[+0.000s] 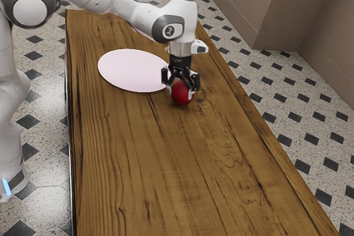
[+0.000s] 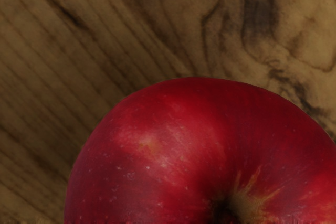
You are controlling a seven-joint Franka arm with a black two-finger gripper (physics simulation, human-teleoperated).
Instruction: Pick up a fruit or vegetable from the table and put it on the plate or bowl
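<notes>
Exterior view: a red apple (image 1: 182,95) sat low at the wooden table (image 1: 166,169), just off the edge of the pink plate (image 1: 133,69). The black gripper (image 1: 181,85) clasped it from both sides, fingers spread to the fruit's width. Wrist view showed its stem hollow directly under the hand.

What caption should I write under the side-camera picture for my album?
Robot gripper down over a red apple on the wooden table, just beside the pale pink plate.
</notes>
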